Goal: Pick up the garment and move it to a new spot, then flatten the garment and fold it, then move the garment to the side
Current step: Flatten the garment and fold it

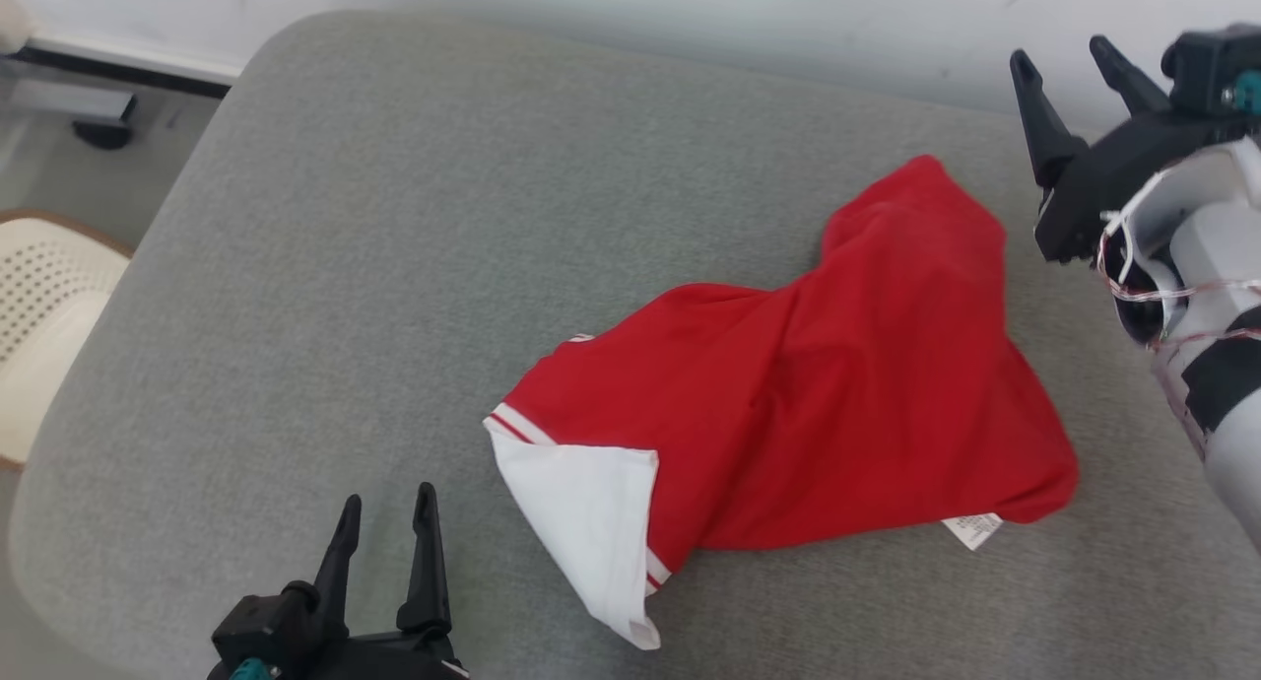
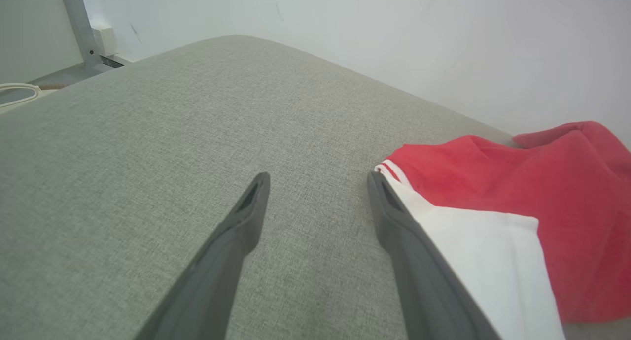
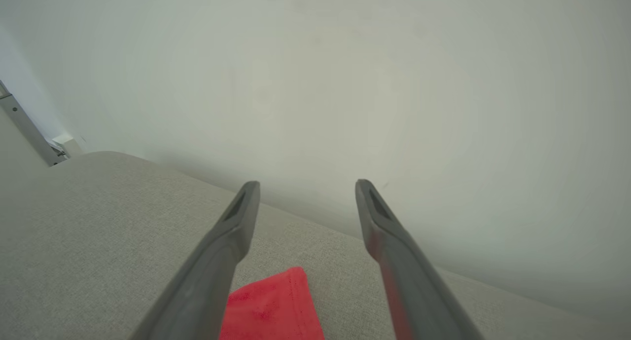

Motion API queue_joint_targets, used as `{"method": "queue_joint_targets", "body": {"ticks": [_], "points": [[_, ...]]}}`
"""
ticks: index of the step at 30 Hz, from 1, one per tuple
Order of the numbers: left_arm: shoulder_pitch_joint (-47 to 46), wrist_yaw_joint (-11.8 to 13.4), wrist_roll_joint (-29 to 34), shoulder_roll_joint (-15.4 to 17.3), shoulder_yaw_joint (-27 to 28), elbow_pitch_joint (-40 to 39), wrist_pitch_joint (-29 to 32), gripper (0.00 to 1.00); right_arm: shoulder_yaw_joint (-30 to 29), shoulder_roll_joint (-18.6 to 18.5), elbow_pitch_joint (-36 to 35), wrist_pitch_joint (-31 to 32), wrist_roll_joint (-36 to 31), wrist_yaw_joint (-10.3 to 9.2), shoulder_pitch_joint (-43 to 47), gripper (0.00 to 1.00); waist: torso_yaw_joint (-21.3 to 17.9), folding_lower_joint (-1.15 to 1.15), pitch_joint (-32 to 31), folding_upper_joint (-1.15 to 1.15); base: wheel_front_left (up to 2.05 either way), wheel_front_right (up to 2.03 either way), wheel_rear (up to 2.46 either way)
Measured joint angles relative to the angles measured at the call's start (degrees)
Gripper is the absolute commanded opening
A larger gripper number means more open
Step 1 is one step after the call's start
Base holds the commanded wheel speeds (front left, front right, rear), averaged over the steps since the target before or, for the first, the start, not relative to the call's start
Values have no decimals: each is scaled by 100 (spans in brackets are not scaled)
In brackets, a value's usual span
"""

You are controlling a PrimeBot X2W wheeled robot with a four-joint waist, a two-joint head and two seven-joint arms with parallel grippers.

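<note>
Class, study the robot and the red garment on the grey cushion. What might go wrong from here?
1. The garment lies bunched in layers; a pinch may catch several, so it won't spread flat.
2. The open right end effector points toward the wall behind the cushion; reaching further could strike it.
3. The open left end effector sits near the white section; pulling there alone might twist the cloth.

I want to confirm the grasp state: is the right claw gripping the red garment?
No, the right claw stands open, clear of the red garment, which lies loose on the grey cushion.
</note>
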Motion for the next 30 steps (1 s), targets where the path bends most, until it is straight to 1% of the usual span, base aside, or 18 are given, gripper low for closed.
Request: {"method": "queue_joint_targets", "body": {"ticks": [5, 8, 11, 15, 18, 20, 21, 26, 30], "points": [[72, -51, 179, -2, 181, 10, 0, 100, 22, -260, -294, -285, 179, 0, 431, 100, -268, -1, -138, -1, 0, 0, 0], [119, -66, 308, -1, 268, 22, 0, 100, -40, -371, -524, -446, 361, 0, 871, 100, -401, -1, -243, 0, 0, 0, 0], [236, -104, 460, -2, 374, 27, 0, 100, -236, -525, -850, -593, 559, 0, 1662, 100, -531, -1, -415, -1, 0, 0, 0], [342, -151, 583, -4, 452, 42, 0, 100, -548, -548, -1148, -650, 720, 0, 2552, 100, -635, -1, -568, -1, 0, 0, 0], [355, -160, 668, -1, 528, 41, 0, 100, -757, -471, -1401, -672, 748, 0, 3168, 100, -704, -2, -636, -1, 0, 0, 0], [375, -186, 705, -2, 553, 40, 0, 100, -867, -352, -1532, -673, 748, 0, 3513, 100, -740, -2, -660, -1, 0, 0, 0], [375, -186, 705, -2, 553, 40, 0, 100, -867, -352, -1532, -673, 748, 0, 3513, 100, -740, -2, -660, -1, 0, 0, 0], [436, -207, 754, -1, 586, 46, 0, 100, -1006, -67, -1705, -665, 682, 0, 3979, 100, -775, -2, -667, -1, 0, 0, 0], [431, -238, 767, -1, 558, 65, 0, 100, -1055, 179, -1749, -526, 568, 0, 4031, 100, -742, -2, -664, -1, 0, 0, 0]]}}
